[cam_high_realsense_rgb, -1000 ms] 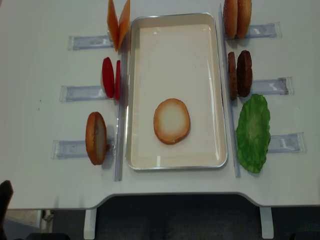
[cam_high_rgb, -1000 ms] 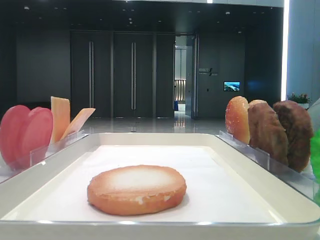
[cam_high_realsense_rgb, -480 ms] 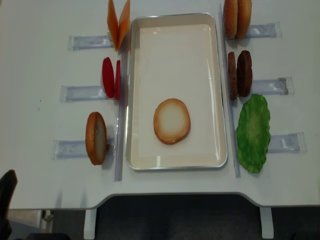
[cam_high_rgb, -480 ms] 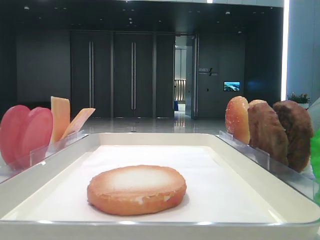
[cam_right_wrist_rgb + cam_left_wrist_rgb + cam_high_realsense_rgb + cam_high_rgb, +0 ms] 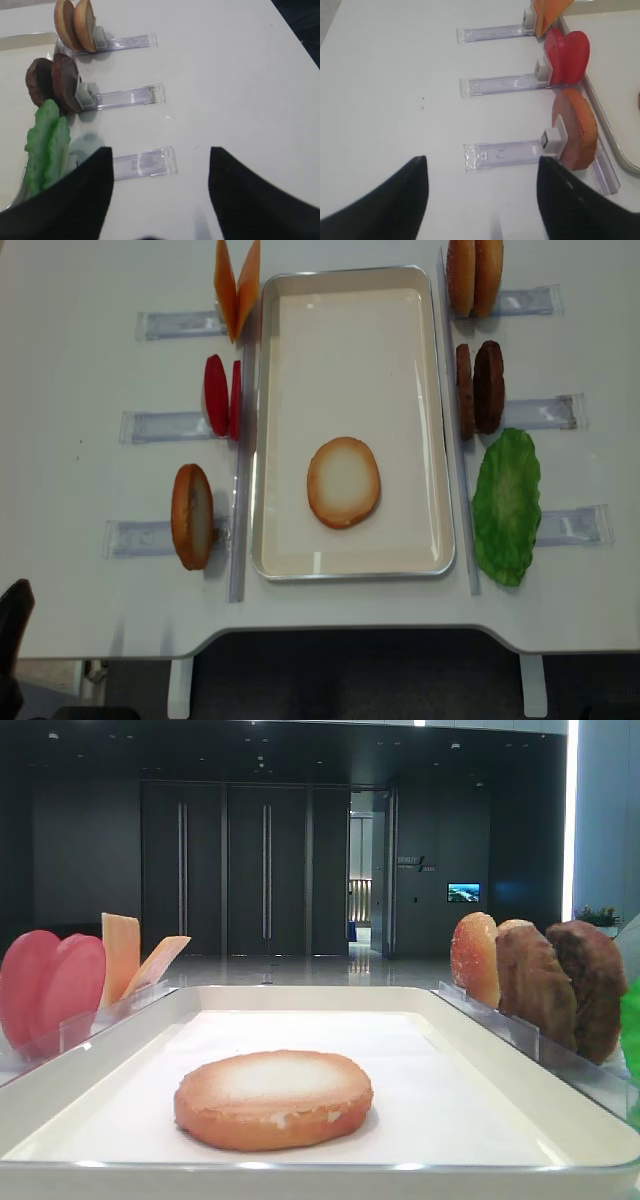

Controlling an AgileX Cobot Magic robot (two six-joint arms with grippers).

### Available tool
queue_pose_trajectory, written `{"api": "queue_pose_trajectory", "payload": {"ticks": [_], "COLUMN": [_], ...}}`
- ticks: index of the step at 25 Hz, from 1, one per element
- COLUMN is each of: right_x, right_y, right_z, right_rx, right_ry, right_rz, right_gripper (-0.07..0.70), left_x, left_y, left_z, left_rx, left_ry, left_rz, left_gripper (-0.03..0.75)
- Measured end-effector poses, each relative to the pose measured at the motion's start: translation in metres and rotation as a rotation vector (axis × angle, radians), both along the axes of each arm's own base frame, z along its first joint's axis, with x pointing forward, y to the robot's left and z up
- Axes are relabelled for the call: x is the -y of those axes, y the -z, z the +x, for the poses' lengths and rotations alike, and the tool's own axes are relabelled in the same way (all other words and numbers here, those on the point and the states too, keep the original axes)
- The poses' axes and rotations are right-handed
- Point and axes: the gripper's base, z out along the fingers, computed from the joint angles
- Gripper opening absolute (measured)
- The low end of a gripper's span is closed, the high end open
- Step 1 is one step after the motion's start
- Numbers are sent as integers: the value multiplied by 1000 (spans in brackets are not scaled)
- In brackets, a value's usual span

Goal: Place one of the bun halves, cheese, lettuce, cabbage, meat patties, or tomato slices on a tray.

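Okay, bun half (image 5: 343, 482) lies flat, pale face up, in the lower middle of the tray (image 5: 350, 285) – nothing touching it. In the low front view I get the same bun half (image 5: 273, 1098) side-on, sitting on the tray's liner, but no arms at all.

From the overhead I see the whole layout: cheese (image 5: 237, 287) upright at upper left of the frame, tomato slices (image 5: 221, 395) below it, a second bun half (image 5: 191, 516) standing on edge at lower left, just beside the tray rim. On the right side, two more bun halves (image 5: 474, 277) at top, meat patties (image 5: 481, 386) mid, lettuce (image 5: 506, 505) lower right. Only a dark sliver of arm shows at the bottom left corner there.

Wrist views fill the gap – left gripper (image 5: 482, 200) has its fingers (image 5: 385, 200) spread wide over bare table (image 5: 395, 90), holding nothing, near a clear holder strip (image 5: 505, 152). Right gripper (image 5: 160, 195) also gapes wide, empty, with the lettuce at the frame's left. The overhead view shows a left gripper finger at the lower left edge.
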Motion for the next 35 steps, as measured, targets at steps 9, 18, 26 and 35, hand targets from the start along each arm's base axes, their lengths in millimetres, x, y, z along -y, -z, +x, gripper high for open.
{"api": "queue_pose_trajectory", "payload": {"ticks": [9, 18, 26, 35], "right_x": [0, 0, 0, 0], "right_y": [0, 0, 0, 0], "right_z": [0, 0, 0, 0], "right_rx": [0, 0, 0, 0], "right_ry": [0, 0, 0, 0], "right_rz": [0, 0, 0, 0], "right_gripper": [411, 411, 411, 411], "left_x": [1, 2, 2, 2], "left_y": [0, 0, 0, 0], "left_z": [0, 0, 0, 0], "left_rx": [1, 2, 2, 2], "left_ry": [-86, -151, -150, -151], "left_rz": [-14, -25, -27, -27], "left_gripper": [517, 517, 517, 517]}}
